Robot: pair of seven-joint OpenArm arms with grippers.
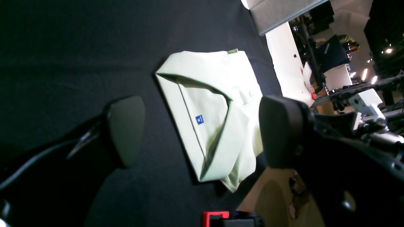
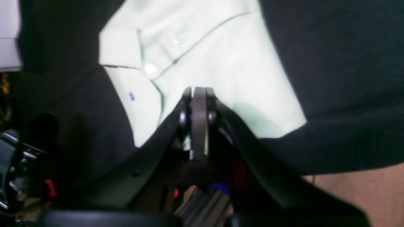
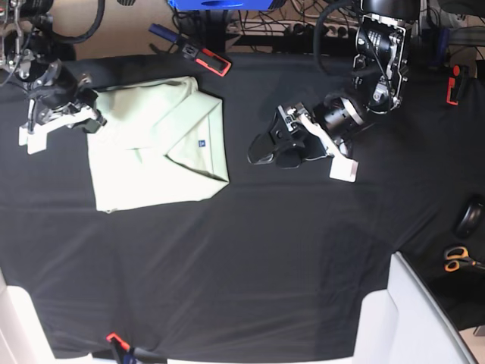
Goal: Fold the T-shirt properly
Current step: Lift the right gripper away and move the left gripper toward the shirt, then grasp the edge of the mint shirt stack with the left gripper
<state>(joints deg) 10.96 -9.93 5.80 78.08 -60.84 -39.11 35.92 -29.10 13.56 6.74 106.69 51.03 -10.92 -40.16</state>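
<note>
I find the T-shirt (image 3: 155,148) folded into a rough rectangle on the black tablecloth (image 3: 250,258), toward my right side. My left gripper (image 3: 264,152) stands spread wide, clear of it; my right gripper (image 3: 85,106) is closed empty at its edge.

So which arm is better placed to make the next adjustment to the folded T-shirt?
Probably the left. Its end effector is open and faces the T-shirt, though still apart from it. The right end effector sits shut at the edge of the shirt, over the cloth.
</note>
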